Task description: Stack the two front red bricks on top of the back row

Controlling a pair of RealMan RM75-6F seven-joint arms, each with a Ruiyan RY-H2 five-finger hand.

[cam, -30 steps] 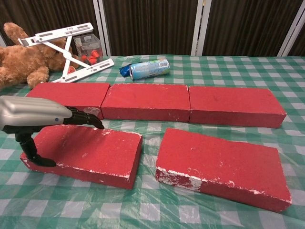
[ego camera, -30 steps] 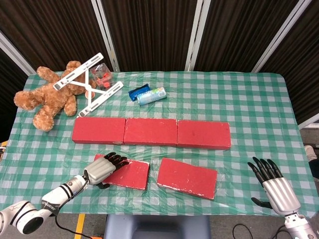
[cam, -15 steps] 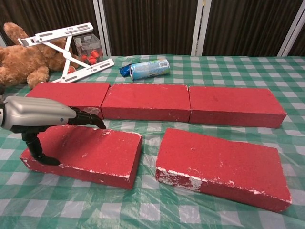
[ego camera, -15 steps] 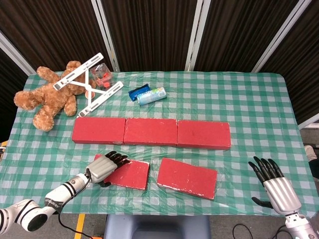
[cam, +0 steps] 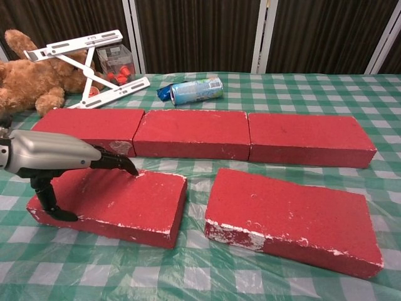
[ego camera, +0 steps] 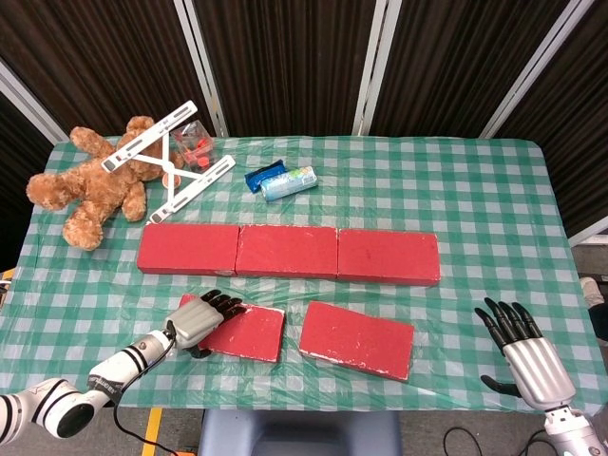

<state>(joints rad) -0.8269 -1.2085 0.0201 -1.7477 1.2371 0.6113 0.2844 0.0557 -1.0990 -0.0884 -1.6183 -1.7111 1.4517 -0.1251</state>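
Checked tablecloth (ego camera: 456, 190), dark curtains (ego camera: 285, 57) behind; left hand (ego camera: 195, 323) open over front brick (ego camera: 242, 332).

Bright even overhead light, soft faint shadows, sharp focus throughout, mild sheen on plastic tablecloth (cam: 207, 276)

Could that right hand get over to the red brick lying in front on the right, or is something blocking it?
Probably yes. The right hand hovers open above the green checked tablecloth, well to the side of the front right red brick, and only bare cloth shows between them. Whether the arm stretches that far I cannot tell.
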